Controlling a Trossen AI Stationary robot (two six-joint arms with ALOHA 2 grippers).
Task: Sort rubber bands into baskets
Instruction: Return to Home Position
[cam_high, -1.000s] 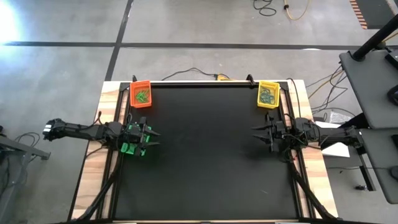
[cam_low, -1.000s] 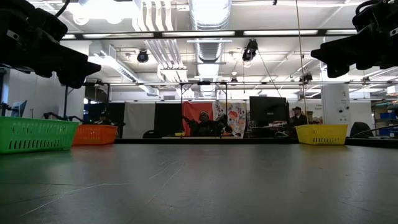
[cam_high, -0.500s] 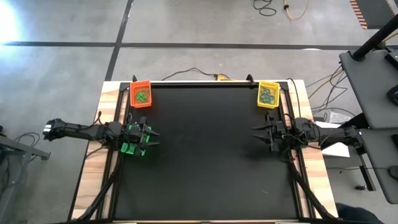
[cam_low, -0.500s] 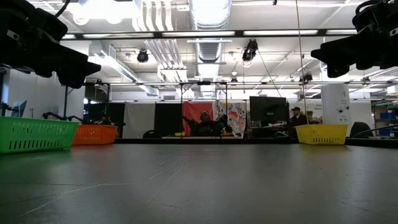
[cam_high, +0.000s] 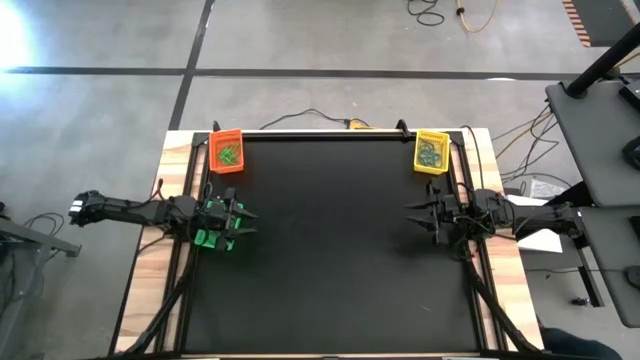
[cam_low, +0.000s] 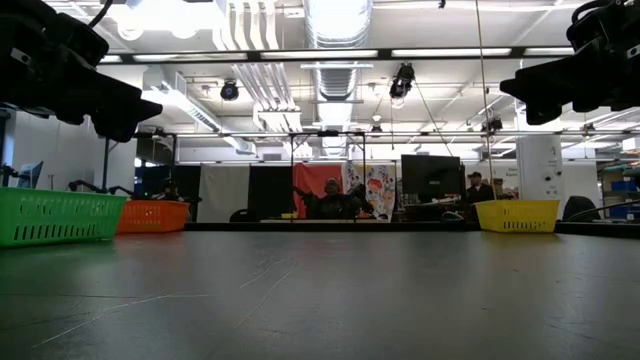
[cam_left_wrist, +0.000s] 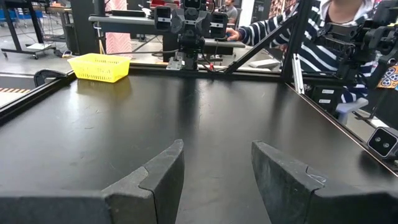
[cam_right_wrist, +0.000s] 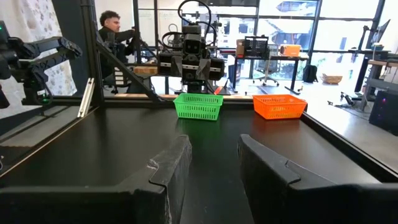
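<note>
Nothing is shifting since the earlier frames: both arms are sitting exactly where they were.

High view: left end effector (cam_high: 248, 223) is hovering at the left edge of the worktop (cam_high: 330, 270), right above the green basket (cam_high: 203, 239) and hiding what lies in it. Right end effector (cam_high: 416, 220) is hanging at the worktop's right edge, pointing inward. Orange basket (cam_high: 226, 133) is sitting at the worktop's far-left corner, yellow basket (cam_high: 431, 134) at its far-right corner. Rubber bands (cam_high: 229, 153) are lying inside both, greenish in the orange, bluish in the yellow. No loose bands are showing on the worktop's bare middle.

Low view: both arms are hanging raised above the worktop, touching nothing. All three baskets are resting on it.

Left wrist view: fingers (cam_left_wrist: 158, 177) are standing apart, released, nothing between them. A person (cam_left_wrist: 348, 25) in stripes is sitting beyond the worktop's edge.

Right wrist view: fingers are standing apart too, released and empty. The green and orange baskets are showing across the worktop.

Step in hand: returning to home, which is looking practically finished, with the sorting apparently done. Next move is calling only for settling both arms and keeping clear of the green basket under the left one.
</note>
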